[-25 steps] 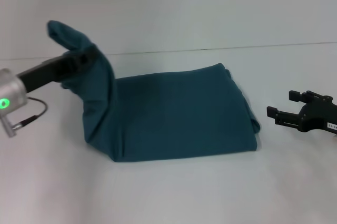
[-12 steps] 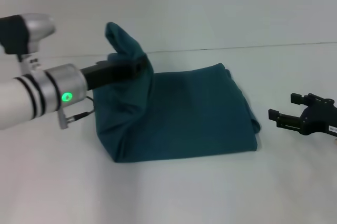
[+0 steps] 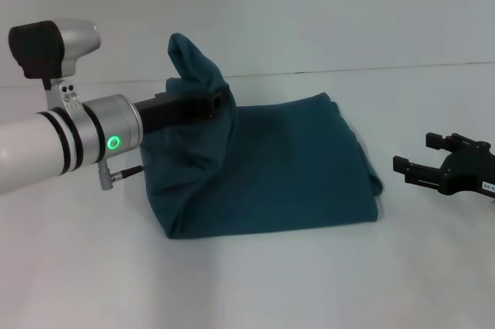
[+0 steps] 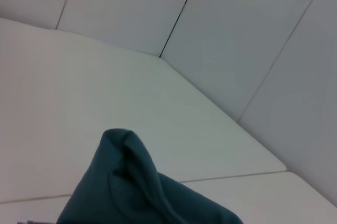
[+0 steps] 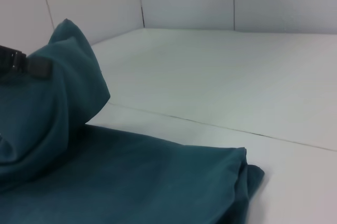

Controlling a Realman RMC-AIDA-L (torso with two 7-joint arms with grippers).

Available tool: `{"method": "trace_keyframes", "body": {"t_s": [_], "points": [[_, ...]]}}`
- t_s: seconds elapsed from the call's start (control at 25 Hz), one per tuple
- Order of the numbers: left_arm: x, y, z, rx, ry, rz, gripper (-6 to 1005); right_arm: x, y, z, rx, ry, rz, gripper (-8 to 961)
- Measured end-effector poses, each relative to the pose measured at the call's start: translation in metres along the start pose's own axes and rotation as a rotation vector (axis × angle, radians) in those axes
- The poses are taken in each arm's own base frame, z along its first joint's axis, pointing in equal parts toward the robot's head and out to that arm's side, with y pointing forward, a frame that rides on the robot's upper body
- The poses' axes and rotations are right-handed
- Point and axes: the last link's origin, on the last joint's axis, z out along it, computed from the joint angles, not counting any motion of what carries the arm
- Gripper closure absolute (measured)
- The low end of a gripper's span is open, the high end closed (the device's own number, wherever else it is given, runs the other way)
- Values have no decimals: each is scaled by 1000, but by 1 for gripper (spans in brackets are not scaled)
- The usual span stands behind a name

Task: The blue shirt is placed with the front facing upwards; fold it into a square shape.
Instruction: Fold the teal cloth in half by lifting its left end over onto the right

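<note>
The blue shirt (image 3: 271,166) lies partly folded on the white table, a plain teal slab with no lettering showing. Its left end is lifted into a peak (image 3: 189,54) above the table. My left gripper (image 3: 213,103) is shut on that raised cloth, which drapes over and around its black fingers. The left wrist view shows the raised fold (image 4: 129,182); the right wrist view shows the shirt (image 5: 137,176) with its raised fold and the left gripper's dark finger (image 5: 23,65). My right gripper (image 3: 421,160) hovers open to the right of the shirt, apart from it.
The white table (image 3: 255,282) extends in front of the shirt, and a seam line (image 3: 402,68) runs across it behind the shirt. Pale panelled walls (image 4: 247,34) stand beyond the table.
My left arm has swung to the right, carrying the lifted end of the shirt over the flat part. The right gripper has stayed in place.
</note>
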Motion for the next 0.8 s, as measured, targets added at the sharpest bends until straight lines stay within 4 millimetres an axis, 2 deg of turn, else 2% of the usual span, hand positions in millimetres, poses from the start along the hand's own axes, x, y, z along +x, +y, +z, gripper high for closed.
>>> {"method": "trace_keyframes", "body": {"t_s": [0.8], "points": [[-2,28,22,-45,-66,-49,929,7,-9,-13,49,1,-1,52]]}}
